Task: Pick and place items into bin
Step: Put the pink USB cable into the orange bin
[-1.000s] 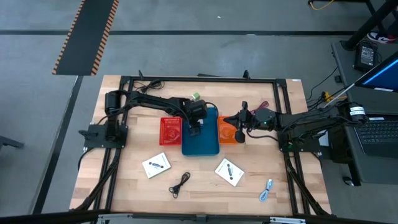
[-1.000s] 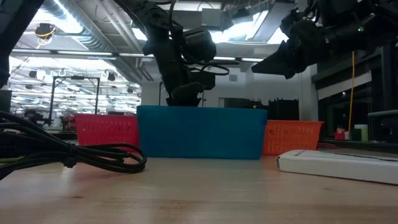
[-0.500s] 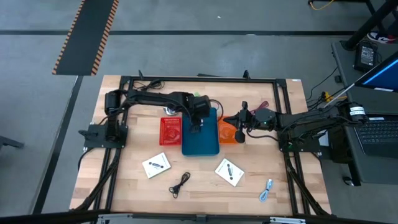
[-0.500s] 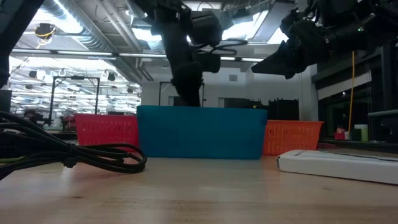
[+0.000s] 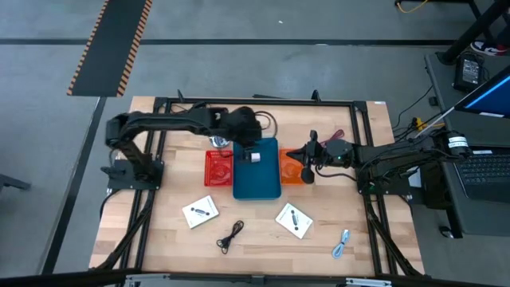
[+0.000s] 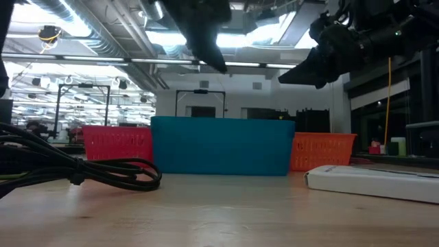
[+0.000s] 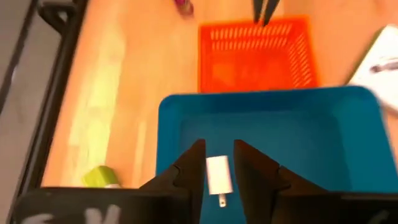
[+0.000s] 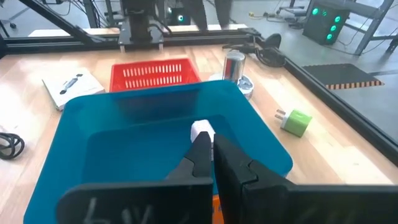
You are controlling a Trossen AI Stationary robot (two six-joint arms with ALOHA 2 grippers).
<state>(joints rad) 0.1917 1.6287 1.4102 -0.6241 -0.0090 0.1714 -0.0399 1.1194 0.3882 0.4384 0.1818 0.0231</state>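
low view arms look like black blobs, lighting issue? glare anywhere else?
Low view: bright ceiling lights behind backlight both arms, so the right gripper is only a silhouette; the blue bin has an evenly lit front. High view: even light, soft shadows, no glare on the table.

White plug block lying flat in blue bin, directly beneath left gripper.

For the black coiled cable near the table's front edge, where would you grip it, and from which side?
The black cable lies flat on the table, its loops spreading from a bunched middle. It is probably best pinched across that middle, coming straight down from above. Nothing crowds it there.
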